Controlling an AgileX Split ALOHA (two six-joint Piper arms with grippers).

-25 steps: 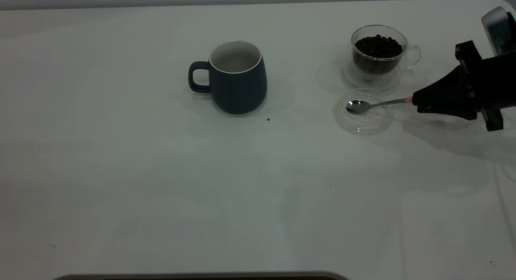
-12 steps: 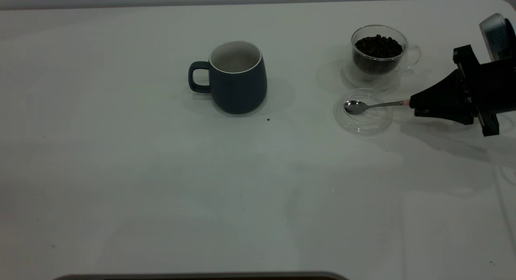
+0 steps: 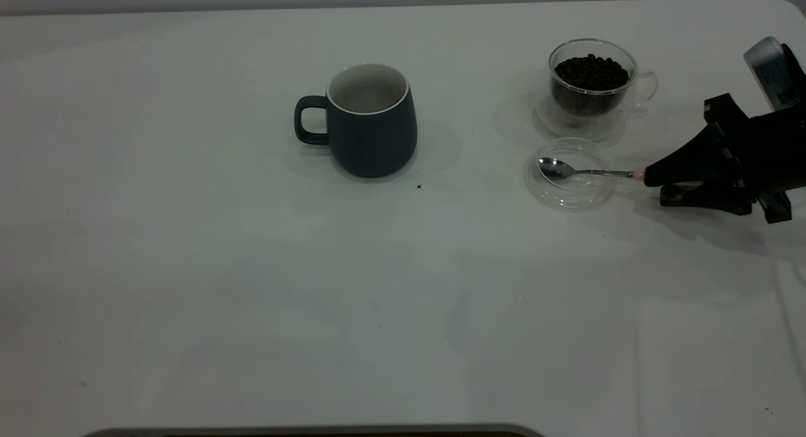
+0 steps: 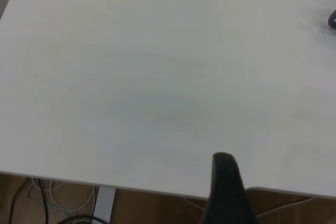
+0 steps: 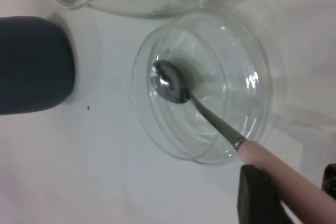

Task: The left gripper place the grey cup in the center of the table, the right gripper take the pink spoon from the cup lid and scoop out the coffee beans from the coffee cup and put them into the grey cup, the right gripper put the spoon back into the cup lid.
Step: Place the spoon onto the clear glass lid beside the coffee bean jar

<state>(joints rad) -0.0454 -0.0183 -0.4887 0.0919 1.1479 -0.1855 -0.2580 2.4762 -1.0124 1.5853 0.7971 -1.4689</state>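
Sizing up progress: grey cup (image 3: 371, 119) stands upright around the middle of the worktop (image 3: 252, 298), so the left arm's part looks done.
Scooping: honestly can't say. The coffee cup (image 3: 590, 84) is partly filled with coffee beans (image 3: 592, 72), and what shows of the grey cup's white inside looks bare, but its bottom is hidden from this angle.
Spoon: pink spoon (image 3: 589, 171) lies with its metal bowl down inside the cup lid (image 3: 570, 198) and its handle sticking out over the rim toward the right arm.
Right gripper (image 3: 655, 186): low over the worktop just beside the lid, fingers (image 3: 677, 163) a little apart on either side of the pink handle, one touching it, the other with a sliver of daylight. I'd call that a loose straddle, not a pinch.
Left gripper (image 4: 227, 192): parked back past the worktop edge, only a dark tip shows, can't tell its state.
Edges: coffee cup sits right behind the lid, nearly touching, and the right arm is close to the worktop's right side.
Open room: wide bare stretch between lid and grey cup, plenty of space for carrying a loaded spoon across.
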